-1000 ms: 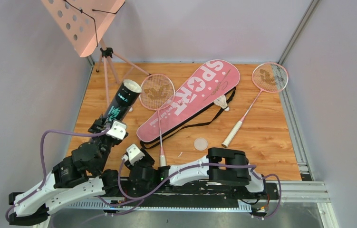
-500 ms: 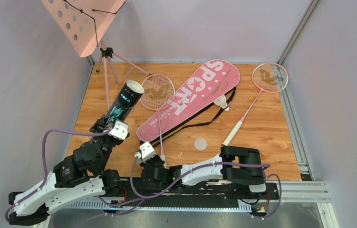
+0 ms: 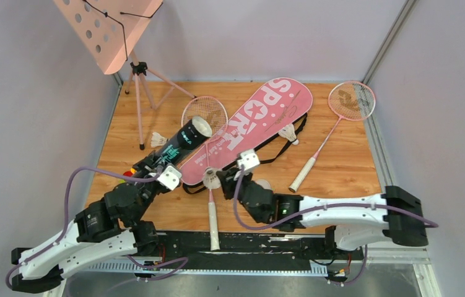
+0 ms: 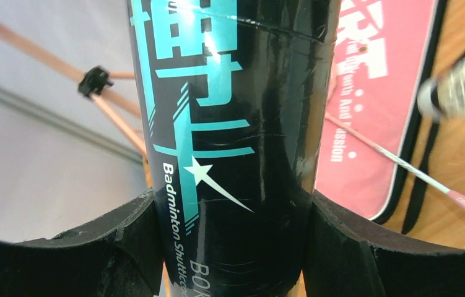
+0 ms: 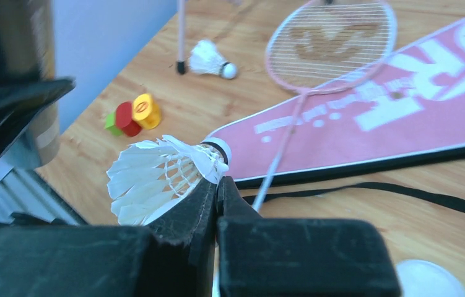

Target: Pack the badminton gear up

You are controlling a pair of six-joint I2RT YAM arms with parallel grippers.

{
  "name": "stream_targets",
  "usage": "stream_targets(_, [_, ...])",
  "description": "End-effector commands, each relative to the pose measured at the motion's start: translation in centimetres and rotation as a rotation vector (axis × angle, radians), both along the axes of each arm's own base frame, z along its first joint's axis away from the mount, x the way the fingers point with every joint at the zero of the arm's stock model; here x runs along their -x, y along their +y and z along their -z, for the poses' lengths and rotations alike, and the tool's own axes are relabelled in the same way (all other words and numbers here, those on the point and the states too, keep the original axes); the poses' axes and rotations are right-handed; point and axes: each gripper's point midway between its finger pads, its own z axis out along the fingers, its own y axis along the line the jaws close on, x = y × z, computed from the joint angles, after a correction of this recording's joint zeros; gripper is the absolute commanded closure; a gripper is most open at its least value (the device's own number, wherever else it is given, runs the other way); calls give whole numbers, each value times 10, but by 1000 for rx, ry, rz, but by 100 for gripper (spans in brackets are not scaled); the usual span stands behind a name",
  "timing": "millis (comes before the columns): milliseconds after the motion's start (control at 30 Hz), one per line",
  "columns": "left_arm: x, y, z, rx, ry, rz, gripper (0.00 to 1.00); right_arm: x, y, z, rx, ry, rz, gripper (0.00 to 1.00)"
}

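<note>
My left gripper (image 3: 157, 168) is shut on the black tube (image 3: 183, 141), holding it tilted with its open end toward the pink "SPORT" bag (image 3: 251, 124). The tube fills the left wrist view (image 4: 230, 124) between my fingers. My right gripper (image 3: 222, 183) is shut on a white shuttlecock (image 3: 212, 179) by its feathers, just right of the tube; the right wrist view shows the shuttlecock (image 5: 155, 176) in the closed jaws. One racket (image 3: 212, 216) lies under both grippers, its head behind the tube. The other racket (image 3: 352, 100) lies at the far right.
A shuttlecock (image 3: 159, 138) lies on the floor left of the tube; another (image 3: 288, 132) lies on the bag. A white round lid (image 3: 262, 184) sits by the right gripper. The pink music stand (image 3: 109, 28) stands far left. Small red-and-yellow pieces (image 5: 134, 114) lie near the left gripper.
My left arm swung the tube right, toward the bag. My right arm moved forward from the base and now holds a shuttlecock. The near racket stayed where it was.
</note>
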Motion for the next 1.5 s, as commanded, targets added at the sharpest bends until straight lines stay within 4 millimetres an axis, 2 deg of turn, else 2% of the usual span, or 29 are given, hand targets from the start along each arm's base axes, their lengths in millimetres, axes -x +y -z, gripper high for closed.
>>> stream_targets(0, [6, -39, -12, 7, -6, 186, 54, -13, -57, -9, -56, 58, 60, 100])
stream_targets(100, [15, -64, -6, -33, 15, 331, 53, -12, -97, -35, -163, 54, 53, 100])
stream_targets(133, [16, -70, -4, -48, 24, 355, 53, -8, -113, -51, -222, 41, 48, 100])
stream_targets(200, [20, -81, 1, -68, 37, 414, 52, -1, -136, -68, -300, 20, 28, 100])
stream_targets(367, [35, -98, 12, -152, 88, 556, 52, 27, -178, -101, -454, -27, -75, 100])
stream_targets(533, [37, -106, 14, -197, 101, 595, 53, 55, -210, -132, -591, -66, -188, 100])
stream_targets(633, [39, -115, 12, -203, 107, 629, 53, 65, -213, -135, -591, -57, -242, 100])
stream_targets(867, [39, -133, 14, -236, 109, 687, 53, 81, -193, -130, -511, 8, -350, 100])
stream_targets(1267, [48, -140, 20, -185, 75, 748, 53, 75, -165, -112, -429, 60, -356, 100])
stream_targets(1400, [49, -140, 26, -191, 82, 755, 53, 72, -156, -118, -412, 35, -359, 100])
stream_targets(1467, [48, -139, 29, -200, 89, 747, 53, 69, -150, -119, -396, 27, -359, 94])
